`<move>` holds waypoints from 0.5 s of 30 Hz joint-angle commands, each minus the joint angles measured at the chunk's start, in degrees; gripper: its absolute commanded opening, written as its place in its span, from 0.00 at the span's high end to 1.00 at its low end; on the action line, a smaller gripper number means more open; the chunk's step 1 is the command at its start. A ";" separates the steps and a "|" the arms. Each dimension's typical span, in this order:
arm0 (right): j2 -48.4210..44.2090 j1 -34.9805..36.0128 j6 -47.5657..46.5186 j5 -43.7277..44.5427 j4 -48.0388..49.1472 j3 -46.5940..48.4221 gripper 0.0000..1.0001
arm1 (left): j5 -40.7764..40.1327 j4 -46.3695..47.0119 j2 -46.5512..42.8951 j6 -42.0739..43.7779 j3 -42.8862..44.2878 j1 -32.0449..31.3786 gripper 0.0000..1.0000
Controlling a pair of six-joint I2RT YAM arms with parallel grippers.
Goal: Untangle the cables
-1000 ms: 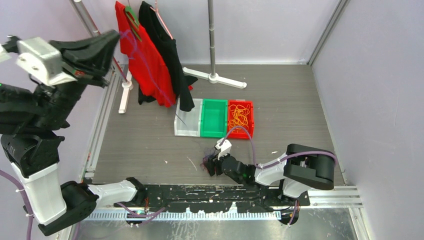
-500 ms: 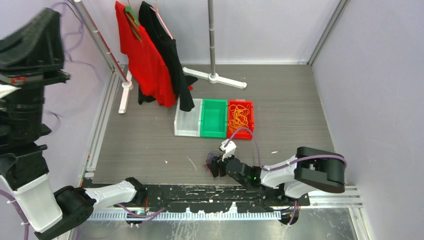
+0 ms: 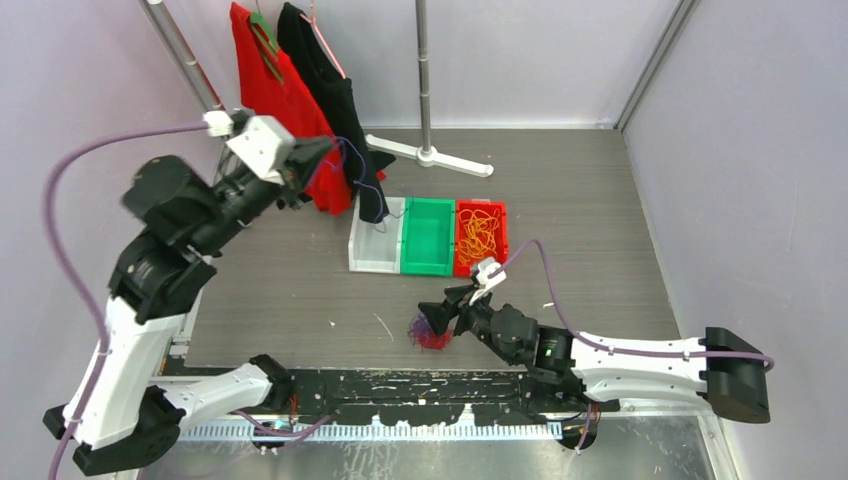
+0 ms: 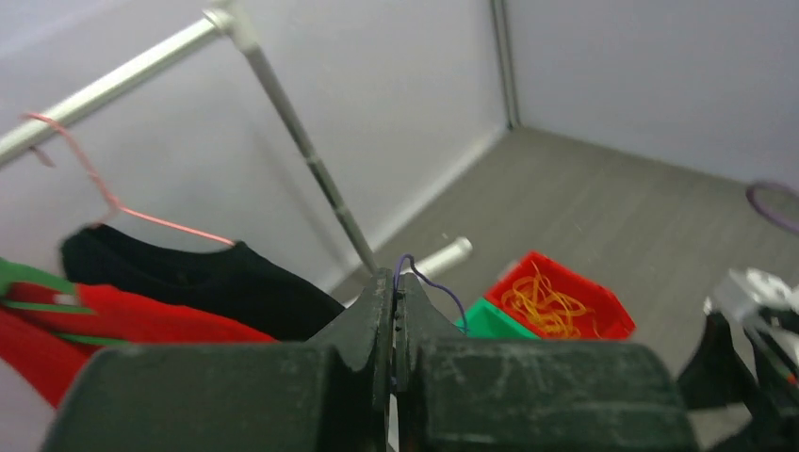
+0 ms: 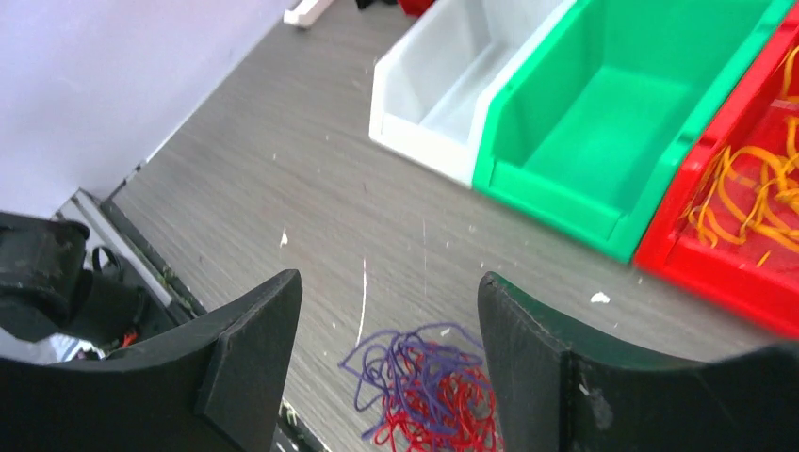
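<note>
Right wrist view: the wad [image 5: 426,391] of purple and red cables is cut off by the bottom edge, the red bin [image 5: 725,282] by the right edge. Left wrist view: the purple cable [image 4: 443,287] has its end hidden between the fingers [image 4: 363,318].

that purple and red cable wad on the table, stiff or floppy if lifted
Probably floppy: the purple and red cable wad is thin loose loops sprawled flat on the table, so strands would likely droop. Looks very light, so a push may just drag it. The colours interlace, so lifting one likely pulls the other.
</note>
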 commanded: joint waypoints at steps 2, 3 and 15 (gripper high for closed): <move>-0.43 -0.01 -3.91 6.36 -2.36 7.57 0.28 | 8.10 -0.32 1.03 -4.51 -3.93 -0.02 1.00; 0.59 -0.09 -4.64 6.94 -2.04 8.84 0.28 | 8.75 -0.16 1.61 -4.90 -4.45 -0.04 1.00; 12.61 -0.95 -5.96 9.37 1.63 15.03 0.32 | 6.19 0.85 7.24 -1.86 -5.24 0.03 1.00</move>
